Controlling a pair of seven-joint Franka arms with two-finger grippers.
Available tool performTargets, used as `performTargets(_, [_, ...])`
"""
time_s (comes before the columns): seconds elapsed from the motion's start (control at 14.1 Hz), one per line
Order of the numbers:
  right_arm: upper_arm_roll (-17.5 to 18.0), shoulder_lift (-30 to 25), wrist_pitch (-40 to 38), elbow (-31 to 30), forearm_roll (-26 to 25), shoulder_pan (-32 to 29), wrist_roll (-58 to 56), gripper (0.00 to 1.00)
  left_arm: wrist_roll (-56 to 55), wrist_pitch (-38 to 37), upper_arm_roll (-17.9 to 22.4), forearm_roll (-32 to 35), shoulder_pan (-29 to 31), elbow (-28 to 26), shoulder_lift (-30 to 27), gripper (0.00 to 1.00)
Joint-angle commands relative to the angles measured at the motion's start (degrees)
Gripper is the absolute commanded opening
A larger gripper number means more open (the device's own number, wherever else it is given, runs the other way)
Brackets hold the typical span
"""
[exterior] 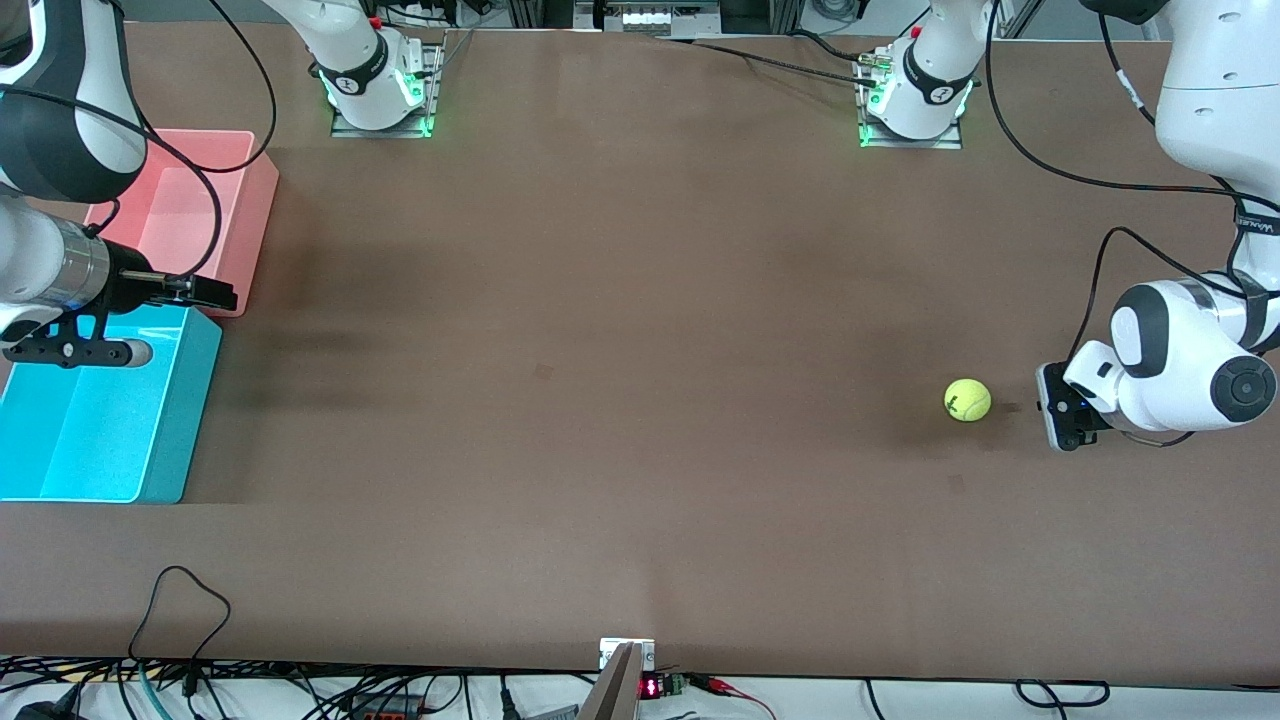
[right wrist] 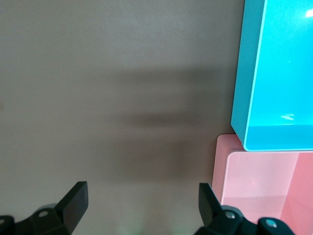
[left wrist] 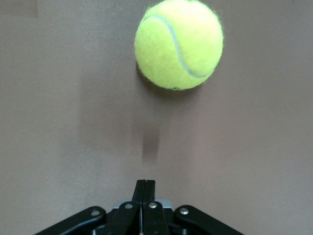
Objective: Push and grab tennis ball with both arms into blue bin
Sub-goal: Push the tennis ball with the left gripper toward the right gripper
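The blue bin (exterior: 110,430) reaches lowest in the front view of the things on the brown worktop (exterior: 620,350), so it lies nearest the camera. It sits at the lower left of the frame, a bright turquoise tub at the right arm's end of the worktop. Touching it and just above it in the frame is a pink bin (exterior: 190,215), a little farther from the camera. In the right wrist view the two tubs meet at a corner, the blue bin (right wrist: 274,73) against the pink bin (right wrist: 259,186).

The right gripper (exterior: 200,292) hangs at the left edge of the frame, over the seam where the two bins meet. Its fingers (right wrist: 76,200) stand wide apart with nothing between them.

The tennis ball (exterior: 967,399) rests on the bare worktop at the right of the frame, toward the left arm's end, well apart from both bins. A dark logo shows on its side.

The left gripper (exterior: 1052,405) is down close to the worktop just beside the ball, with a small gap between them. In the left wrist view its fingers (left wrist: 145,193) are pressed together, holding nothing, pointing toward the tennis ball (left wrist: 179,44).
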Motion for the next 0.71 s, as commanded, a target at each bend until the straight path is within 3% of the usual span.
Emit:
performTargets(0.0, [0.21,-0.24,-0.74,-0.13,-0.44,-0.32,-0.78,1.00,2.15,5.49,-0.36,1.34,0.88,-4.45,-1.22,0.00])
performTargets(0.64, [0.21,-0.24,-0.66,-0.13,-0.62,-0.14,-0.95,1.00,2.25,8.41,-2.10,1.16,1.59,-11.49,-4.92,0.00])
